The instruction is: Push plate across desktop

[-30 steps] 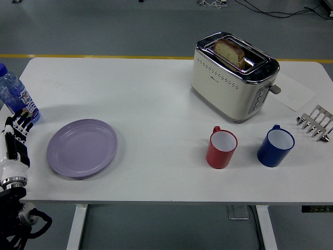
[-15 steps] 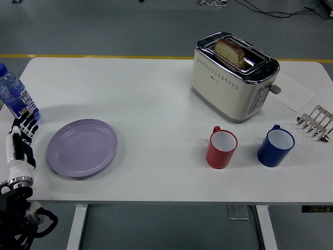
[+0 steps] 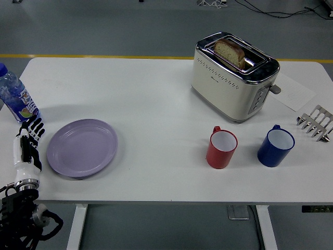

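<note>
Lilac plate [image 3: 81, 147] just beside open-fingered left hand [image 3: 28, 143], bottle [image 3: 14, 96] behind.

Plate [image 3: 81, 147] left, toaster [image 3: 233, 76] behind two mugs [image 3: 222, 148].

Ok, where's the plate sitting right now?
In the head view the purple plate lies on the white table's left side near the front edge, just right of the left hand and below-right of the water bottle.

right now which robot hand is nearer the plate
Left. The left robot hand sits just off the plate's left rim, apart from it. The right robot hand is not in view.
</note>
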Tool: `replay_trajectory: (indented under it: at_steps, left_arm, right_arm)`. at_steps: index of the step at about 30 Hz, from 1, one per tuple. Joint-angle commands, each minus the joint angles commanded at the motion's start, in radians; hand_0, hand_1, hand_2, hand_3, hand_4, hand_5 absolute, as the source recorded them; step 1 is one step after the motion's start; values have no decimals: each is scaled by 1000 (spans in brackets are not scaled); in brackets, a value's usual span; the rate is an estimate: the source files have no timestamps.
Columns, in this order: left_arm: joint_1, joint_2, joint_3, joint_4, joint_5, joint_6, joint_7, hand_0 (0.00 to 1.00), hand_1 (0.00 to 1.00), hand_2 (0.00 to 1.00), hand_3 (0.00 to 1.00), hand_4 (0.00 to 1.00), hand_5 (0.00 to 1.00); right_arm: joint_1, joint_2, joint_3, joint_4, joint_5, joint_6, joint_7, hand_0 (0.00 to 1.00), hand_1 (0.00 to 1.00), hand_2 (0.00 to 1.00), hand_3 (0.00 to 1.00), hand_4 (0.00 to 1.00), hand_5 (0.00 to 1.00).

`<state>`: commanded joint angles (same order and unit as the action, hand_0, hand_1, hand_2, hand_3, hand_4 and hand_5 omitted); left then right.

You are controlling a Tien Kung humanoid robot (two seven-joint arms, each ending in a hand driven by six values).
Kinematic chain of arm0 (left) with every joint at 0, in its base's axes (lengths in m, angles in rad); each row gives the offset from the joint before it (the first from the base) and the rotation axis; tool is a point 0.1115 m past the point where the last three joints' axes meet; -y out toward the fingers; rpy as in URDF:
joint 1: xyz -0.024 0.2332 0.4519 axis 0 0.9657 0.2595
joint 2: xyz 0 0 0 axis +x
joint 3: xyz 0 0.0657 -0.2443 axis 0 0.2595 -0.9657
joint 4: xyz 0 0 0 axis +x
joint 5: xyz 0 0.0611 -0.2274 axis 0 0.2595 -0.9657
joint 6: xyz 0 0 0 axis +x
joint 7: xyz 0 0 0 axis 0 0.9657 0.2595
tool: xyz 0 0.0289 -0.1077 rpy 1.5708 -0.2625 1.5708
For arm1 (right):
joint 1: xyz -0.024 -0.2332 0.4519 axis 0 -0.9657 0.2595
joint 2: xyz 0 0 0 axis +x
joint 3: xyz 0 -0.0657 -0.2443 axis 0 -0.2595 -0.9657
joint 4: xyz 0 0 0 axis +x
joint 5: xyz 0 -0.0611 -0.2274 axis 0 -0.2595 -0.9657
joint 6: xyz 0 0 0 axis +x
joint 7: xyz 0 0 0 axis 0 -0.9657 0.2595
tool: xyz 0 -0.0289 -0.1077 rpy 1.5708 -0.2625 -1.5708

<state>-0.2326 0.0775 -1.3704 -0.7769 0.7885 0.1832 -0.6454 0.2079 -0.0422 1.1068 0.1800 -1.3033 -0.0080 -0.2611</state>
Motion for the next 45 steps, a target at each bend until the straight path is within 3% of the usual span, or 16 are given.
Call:
replay_trajectory:
  at_steps: [19, 36, 45]
  left_arm:
    - [-25, -31, 56, -5, 15, 22, 0, 800, 819, 808, 743, 467, 998]
    - [-22, -36, 119, -64, 7, 28, 0, 797, 814, 806, 740, 459, 998]
    - [-26, -39, 191, -73, -34, 34, 0, 796, 813, 805, 740, 460, 998]
  right_arm:
    - [1, 4, -6, 0, -2, 4, -1, 640, 618, 634, 578, 363, 151]
    - [0, 3, -10, 0, -4, 5, 0, 640, 618, 633, 578, 363, 151]
    - [0, 3, -10, 0, -3, 5, 0, 640, 618, 633, 579, 363, 151]
